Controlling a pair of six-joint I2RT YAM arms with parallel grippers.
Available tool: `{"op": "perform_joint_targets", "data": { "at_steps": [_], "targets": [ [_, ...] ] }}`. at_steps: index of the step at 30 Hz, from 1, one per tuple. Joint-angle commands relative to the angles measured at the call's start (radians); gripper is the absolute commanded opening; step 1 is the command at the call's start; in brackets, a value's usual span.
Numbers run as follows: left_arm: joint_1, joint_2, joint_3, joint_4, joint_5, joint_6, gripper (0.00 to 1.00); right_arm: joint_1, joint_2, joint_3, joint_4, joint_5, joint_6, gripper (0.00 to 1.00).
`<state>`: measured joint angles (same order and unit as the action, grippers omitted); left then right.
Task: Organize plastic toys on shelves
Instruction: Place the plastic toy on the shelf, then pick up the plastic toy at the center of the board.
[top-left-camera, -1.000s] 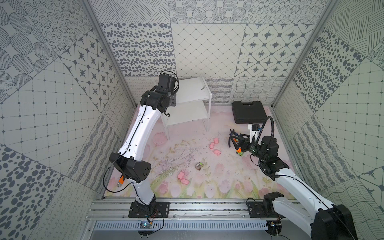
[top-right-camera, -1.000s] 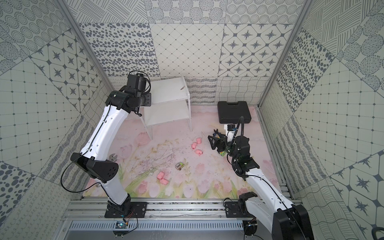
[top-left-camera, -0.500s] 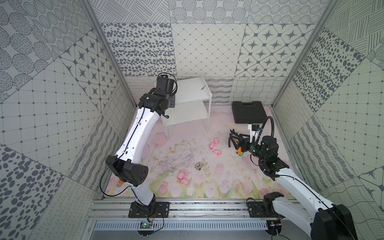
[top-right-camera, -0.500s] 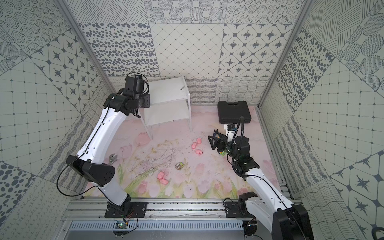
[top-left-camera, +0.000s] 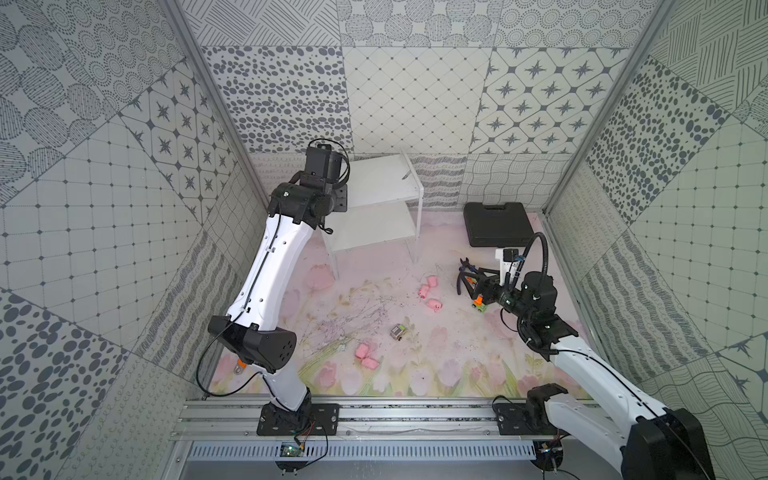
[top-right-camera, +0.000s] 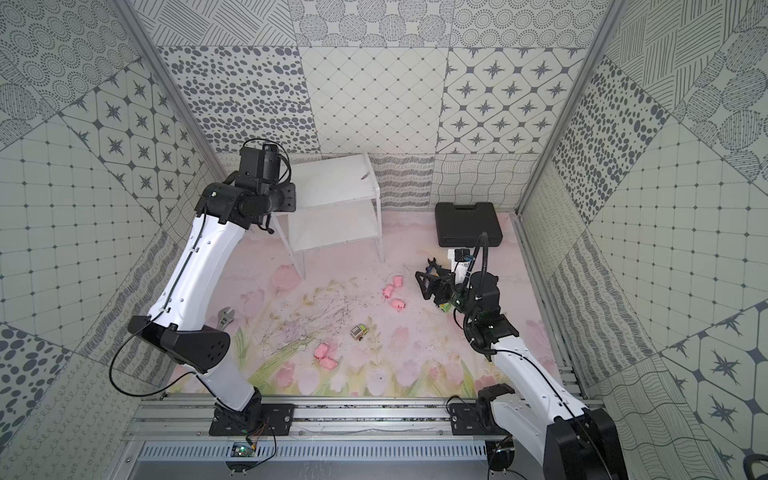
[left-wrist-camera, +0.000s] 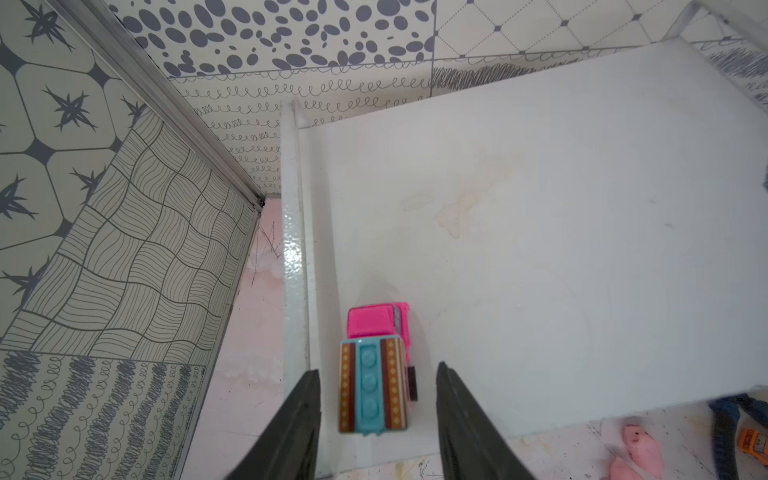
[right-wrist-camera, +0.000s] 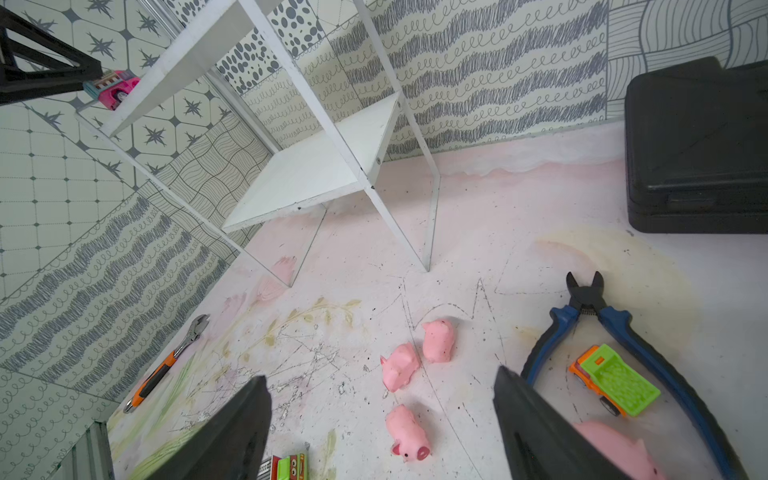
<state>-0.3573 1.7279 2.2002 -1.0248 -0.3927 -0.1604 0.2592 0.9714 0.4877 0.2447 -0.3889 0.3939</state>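
Left wrist view: the left hand (left-wrist-camera: 377, 369), spread, flanks the pink car (left-wrist-camera: 374, 328) parked at the top-board edge of the shelves (left-wrist-camera: 540, 208), apparently saving room; the right hand (right-wrist-camera: 380, 375) hangs spread over pigs (right-wrist-camera: 438, 340) on the counter (right-wrist-camera: 498, 232).

Left hand (left-wrist-camera: 377, 370) high, jaws parted (right hand (right-wrist-camera: 380, 374) low, jaws wide apart).
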Motion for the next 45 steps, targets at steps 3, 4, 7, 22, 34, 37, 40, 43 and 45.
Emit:
{"op": "perform_joint_targets", "data": {
  "at_steps": [3, 4, 7, 22, 34, 37, 40, 43, 45],
  "targets": [
    [0.009, -0.013, 0.111, -0.064, 0.095, -0.068, 0.54, -0.005, -0.001, 0.001, 0.057, -0.025, 0.012, 0.89],
    [0.011, -0.024, 0.119, -0.064, 0.128, -0.084, 0.56, -0.005, -0.002, 0.005, 0.056, -0.032, 0.016, 0.89],
    [0.038, -0.085, 0.064, -0.023, 0.303, -0.157, 0.61, -0.005, 0.005, 0.02, 0.057, -0.077, 0.036, 0.89],
    [0.032, -0.795, -1.556, 1.221, 0.84, -0.888, 0.62, -0.002, 0.117, 0.155, -0.273, -0.235, -0.012, 0.87],
    [-0.077, -0.632, -1.845, 1.428, 0.762, -0.964, 0.65, 0.194, 0.321, 0.254, -0.495, -0.133, -0.27, 0.84],
    [-0.077, -0.597, -1.861, 1.408, 0.724, -0.958, 0.64, 0.402, 0.359, 0.204, -0.368, -0.127, -0.437, 0.85],
    [-0.073, -0.6, -1.879, 1.383, 0.647, -0.977, 0.64, 0.529, 0.411, 0.144, -0.181, -0.09, -0.588, 0.89],
    [-0.055, -0.617, -1.872, 1.318, 0.6, -0.982, 0.64, 0.542, 0.502, 0.191, -0.157, -0.069, -0.64, 0.91],
    [-0.035, -0.631, -1.853, 1.254, 0.604, -0.955, 0.65, 0.541, 0.546, 0.234, -0.193, -0.077, -0.733, 0.93]
  ]
}}
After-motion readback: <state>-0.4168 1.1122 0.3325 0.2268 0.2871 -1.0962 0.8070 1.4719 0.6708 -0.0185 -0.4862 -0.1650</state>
